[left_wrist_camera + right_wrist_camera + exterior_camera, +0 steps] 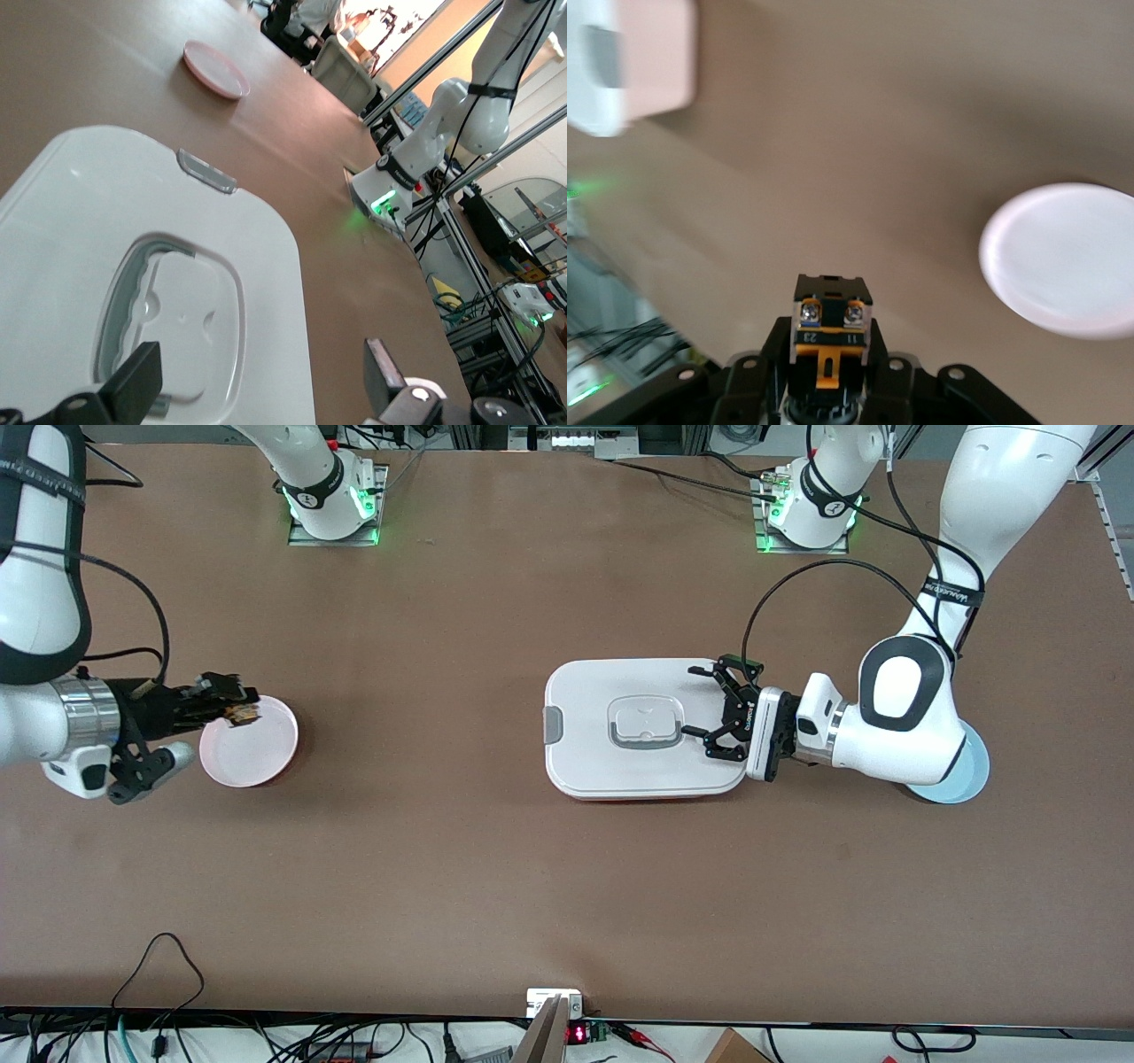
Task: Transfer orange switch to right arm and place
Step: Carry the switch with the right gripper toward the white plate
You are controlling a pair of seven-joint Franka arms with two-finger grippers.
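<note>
- Your right pincer [241, 710] is clamped on the small black push-button switch with orange trim [829, 341], over the rim of the round pink plate [252, 746] at the right arm's end of the brown surface [443, 868].
- Expect the switch to be light, rigid and smooth-sided. The hold on its black body, terminal block outward, looks sound; lower it before releasing, since the round barrel may roll.
- Your left pincer [719, 708] moves spread wide and empty over the white rectangular lidded container [620, 691], beside a pale blue plate [970, 775].

Matt brown table [496, 868], smooth white plastic lid [620, 682], glossy pink plate [266, 753]
</note>
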